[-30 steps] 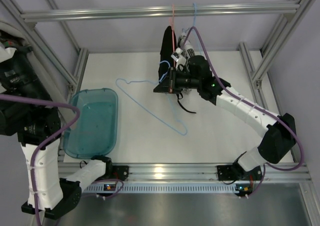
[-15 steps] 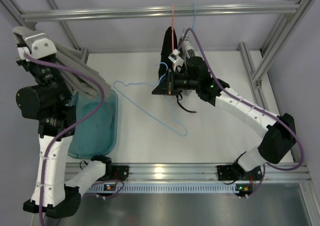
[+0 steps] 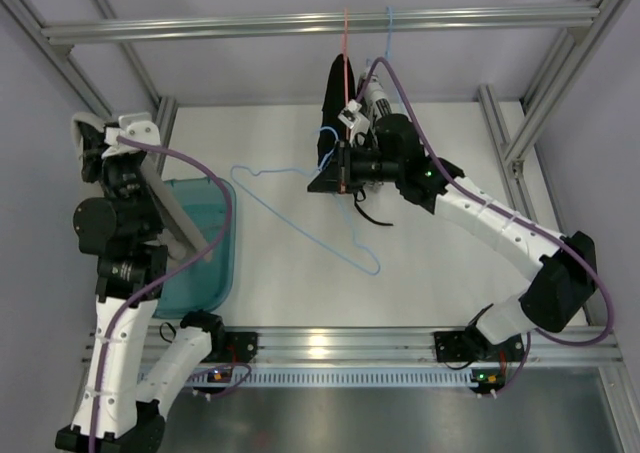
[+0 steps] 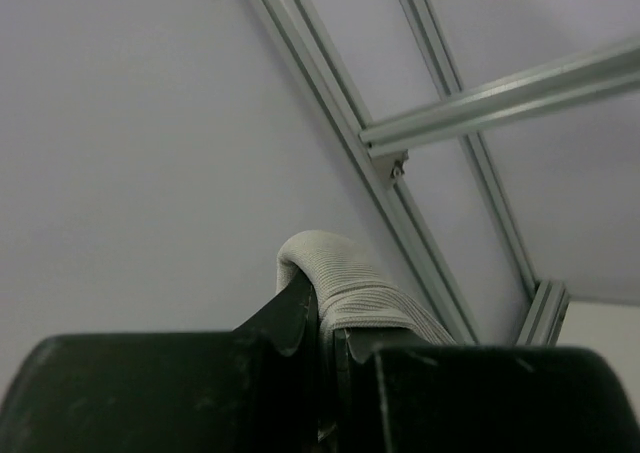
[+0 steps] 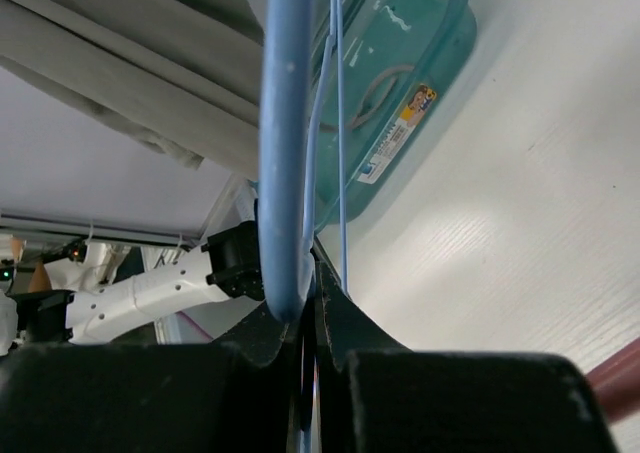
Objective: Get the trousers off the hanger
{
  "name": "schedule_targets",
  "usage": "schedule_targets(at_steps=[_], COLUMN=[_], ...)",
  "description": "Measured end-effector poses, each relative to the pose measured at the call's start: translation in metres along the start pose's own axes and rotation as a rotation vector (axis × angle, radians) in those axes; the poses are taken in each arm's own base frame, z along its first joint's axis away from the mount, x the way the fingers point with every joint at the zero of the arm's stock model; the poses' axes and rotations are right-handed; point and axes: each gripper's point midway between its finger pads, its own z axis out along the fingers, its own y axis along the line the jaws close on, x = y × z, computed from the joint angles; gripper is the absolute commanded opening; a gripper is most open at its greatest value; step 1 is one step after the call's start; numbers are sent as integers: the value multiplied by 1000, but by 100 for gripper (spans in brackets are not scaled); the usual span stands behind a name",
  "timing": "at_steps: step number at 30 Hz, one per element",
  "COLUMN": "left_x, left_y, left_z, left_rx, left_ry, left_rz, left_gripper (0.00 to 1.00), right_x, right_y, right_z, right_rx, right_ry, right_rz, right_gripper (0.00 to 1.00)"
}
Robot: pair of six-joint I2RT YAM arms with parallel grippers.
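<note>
The trousers (image 3: 172, 221), light grey-beige cloth, hang from my raised left gripper (image 3: 100, 151) at the far left and slope down over the teal bin. In the left wrist view the left gripper (image 4: 325, 313) is shut on their ribbed edge (image 4: 345, 288). The hanger (image 3: 300, 223), thin light blue wire, is bare and stretches across the middle of the table. My right gripper (image 3: 335, 168) holds it near its hook end. Seen from the right wrist, the right gripper (image 5: 308, 303) is shut on the blue wire (image 5: 285, 153), with the trousers (image 5: 130, 83) behind.
A teal plastic bin (image 3: 205, 263) stands at the table's left edge. A black garment (image 3: 332, 93) on a red-orange hanger (image 3: 346, 33) hangs from the back rail (image 3: 200, 25), right beside my right gripper. Another blue hook (image 3: 390, 23) hangs there too. Aluminium posts frame the table.
My left arm has swung down and away from the camera with the trousers, which now trail over the bin. The hanger in the right gripper has shifted slightly.
</note>
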Motion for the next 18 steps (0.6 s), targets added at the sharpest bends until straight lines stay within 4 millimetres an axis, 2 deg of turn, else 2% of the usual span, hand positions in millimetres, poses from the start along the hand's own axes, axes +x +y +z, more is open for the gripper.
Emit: schedule_targets(at_steps=[8, 18], left_x=[71, 184], left_y=[-33, -104], left_z=[-32, -66], left_rx=[123, 300], left_ry=[156, 381], left_rz=[155, 297], left_gripper=[0, 2], right_x=[1, -1], right_y=[6, 16], right_z=[-9, -20], right_rx=[1, -13], right_ry=[1, -14], right_rz=[-10, -34], right_gripper=[0, 0])
